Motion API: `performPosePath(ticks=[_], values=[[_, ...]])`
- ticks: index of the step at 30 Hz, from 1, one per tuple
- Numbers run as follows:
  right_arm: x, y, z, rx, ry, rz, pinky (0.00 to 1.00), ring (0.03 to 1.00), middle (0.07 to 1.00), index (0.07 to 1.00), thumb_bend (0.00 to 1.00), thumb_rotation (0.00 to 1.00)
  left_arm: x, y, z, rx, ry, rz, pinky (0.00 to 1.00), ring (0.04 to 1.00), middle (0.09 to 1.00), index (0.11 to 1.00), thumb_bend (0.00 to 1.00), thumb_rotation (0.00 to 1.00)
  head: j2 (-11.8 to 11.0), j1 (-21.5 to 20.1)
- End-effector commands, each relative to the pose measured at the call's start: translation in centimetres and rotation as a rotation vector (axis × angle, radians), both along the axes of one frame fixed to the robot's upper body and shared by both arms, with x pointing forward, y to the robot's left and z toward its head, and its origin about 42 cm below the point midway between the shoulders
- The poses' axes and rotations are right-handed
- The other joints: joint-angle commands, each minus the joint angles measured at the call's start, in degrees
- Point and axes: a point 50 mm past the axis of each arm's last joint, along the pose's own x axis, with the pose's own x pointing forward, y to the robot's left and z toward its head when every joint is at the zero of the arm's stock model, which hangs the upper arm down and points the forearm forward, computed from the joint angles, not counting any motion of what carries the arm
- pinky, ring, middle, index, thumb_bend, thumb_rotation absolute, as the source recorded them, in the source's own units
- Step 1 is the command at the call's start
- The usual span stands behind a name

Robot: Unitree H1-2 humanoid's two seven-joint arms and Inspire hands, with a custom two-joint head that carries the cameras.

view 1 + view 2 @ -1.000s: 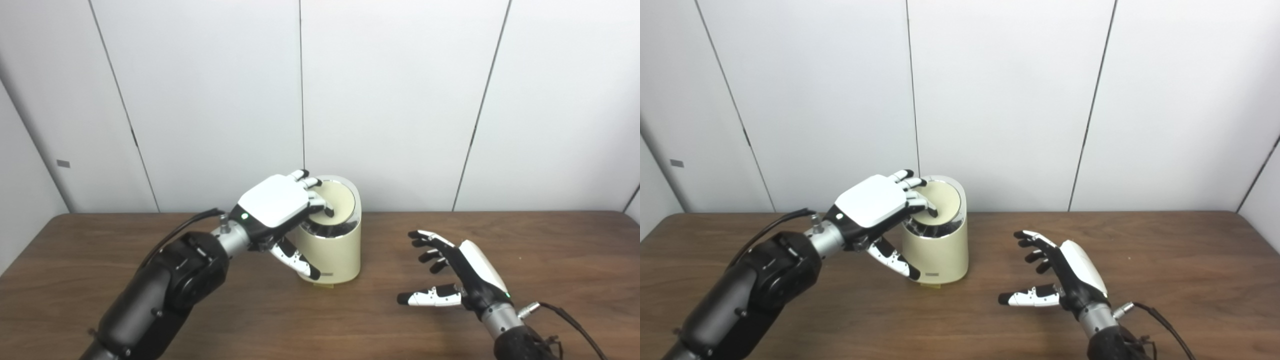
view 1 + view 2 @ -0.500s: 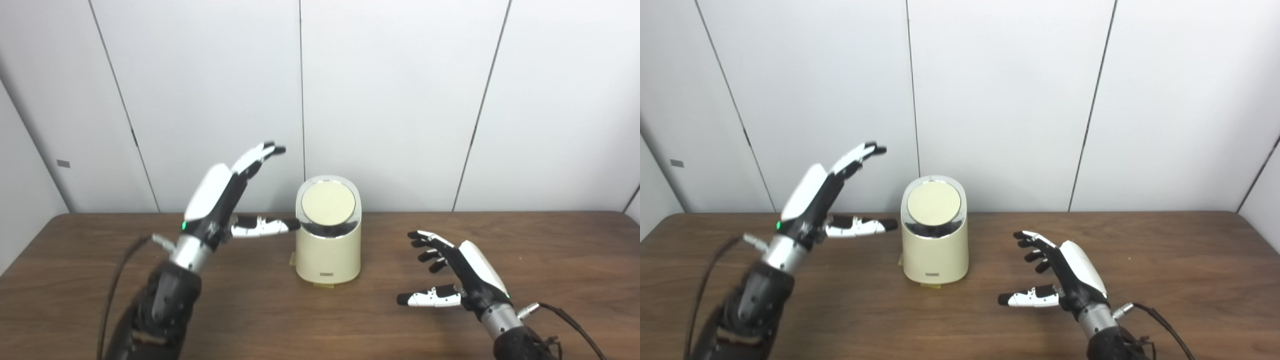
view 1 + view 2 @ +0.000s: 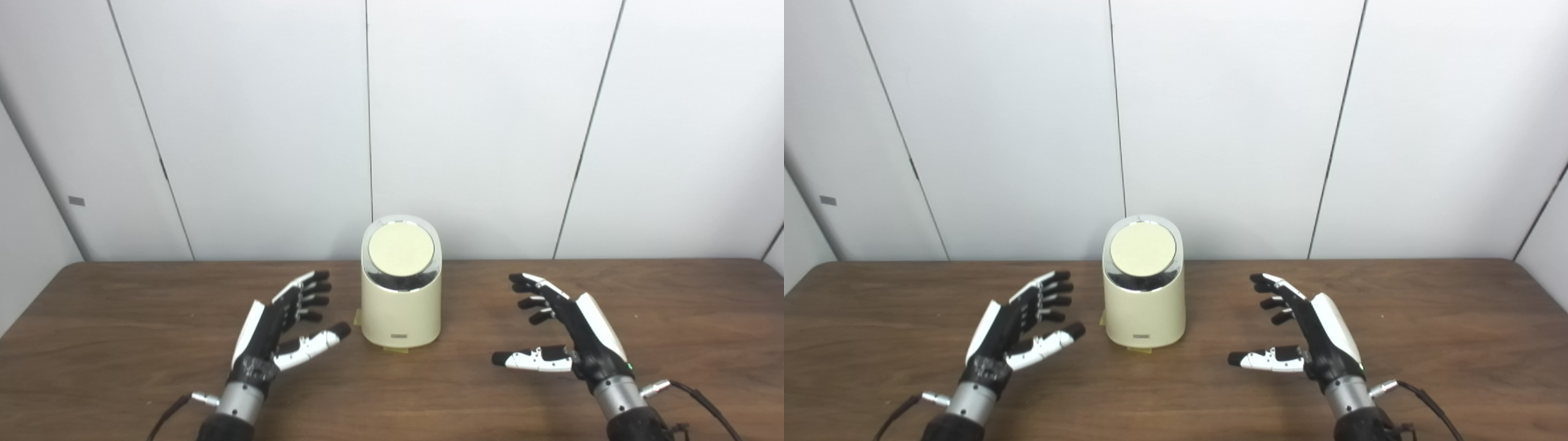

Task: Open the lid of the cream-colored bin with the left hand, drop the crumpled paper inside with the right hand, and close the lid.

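Observation:
The cream-colored bin (image 3: 401, 309) stands upright at the middle of the brown table (image 3: 122, 367), near the wall. Its round lid (image 3: 401, 249) lies flat and shut inside a chrome ring. My left hand (image 3: 278, 327) rests low over the table to the left of the bin, open, fingers spread, holding nothing. My right hand (image 3: 566, 334) hovers to the right of the bin, also open and empty. Both hands stand apart from the bin. No crumpled paper shows in either view.
A white panelled wall (image 3: 478, 122) rises right behind the bin. A small yellowish tab (image 3: 395, 350) pokes out under the bin's base. A cable (image 3: 704, 398) trails from my right wrist at the lower right.
My left hand left the lid, swung up and away to the left, then dropped low beside the bin. The lid stayed flat. My right hand shifted slightly.

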Motion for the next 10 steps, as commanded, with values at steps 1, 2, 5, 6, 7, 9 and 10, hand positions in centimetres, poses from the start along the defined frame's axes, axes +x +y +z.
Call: performPosePath(ticks=[1, 2, 5, 6, 7, 9, 10], values=[[0.3, -0.2, 1.2, 0.036, -0.079, 0.003, 0.58, 0.701, 0.82, 0.823, 0.84, 0.25, 0.5, 0.1, 1.0, -0.013, -0.079, 0.001, 0.64, 0.758, 0.794, 0.843, 0.81, 0.32, 0.07, -0.04], [0.2, -0.3, 1.1, 0.046, -0.076, 0.005, 0.57, 0.701, 0.825, 0.826, 0.83, 0.24, 0.4, 0.2, 0.7, -0.013, -0.076, 0.001, 0.66, 0.761, 0.79, 0.843, 0.83, 0.34, 0.05, 0.02], [-0.2, -0.3, 0.3, 0.074, -0.069, 0.012, 0.57, 0.708, 0.832, 0.831, 0.82, 0.21, 0.1, 0.4, -0.2, -0.011, -0.056, 0.001, 0.7, 0.774, 0.795, 0.844, 0.82, 0.3, 0.09, 0.03], [-0.3, -0.3, 0.1, 0.078, -0.069, 0.014, 0.56, 0.706, 0.835, 0.831, 0.82, 0.2, 0.1, 0.5, -0.4, -0.008, -0.048, 0.0, 0.69, 0.771, 0.796, 0.846, 0.81, 0.28, 0.14, 0.01], [-0.4, -0.3, 0.0, 0.079, -0.069, 0.014, 0.55, 0.703, 0.835, 0.831, 0.82, 0.2, 0.0, 0.5, -0.6, -0.007, -0.039, 0.0, 0.69, 0.767, 0.797, 0.848, 0.8, 0.27, 0.14, 0.01], [-0.6, -0.2, -0.4, 0.085, -0.065, 0.011, 0.54, 0.698, 0.837, 0.83, 0.82, 0.21, -0.2, 0.5, -1.0, -0.01, -0.025, -0.004, 0.67, 0.764, 0.799, 0.85, 0.8, 0.27, 0.27, 0.18], [-0.6, -0.1, -0.5, 0.092, -0.062, 0.011, 0.54, 0.699, 0.84, 0.831, 0.83, 0.2, -0.3, 0.5, -1.1, -0.011, -0.02, -0.008, 0.66, 0.76, 0.797, 0.85, 0.81, 0.27, 0.27, 0.18]])
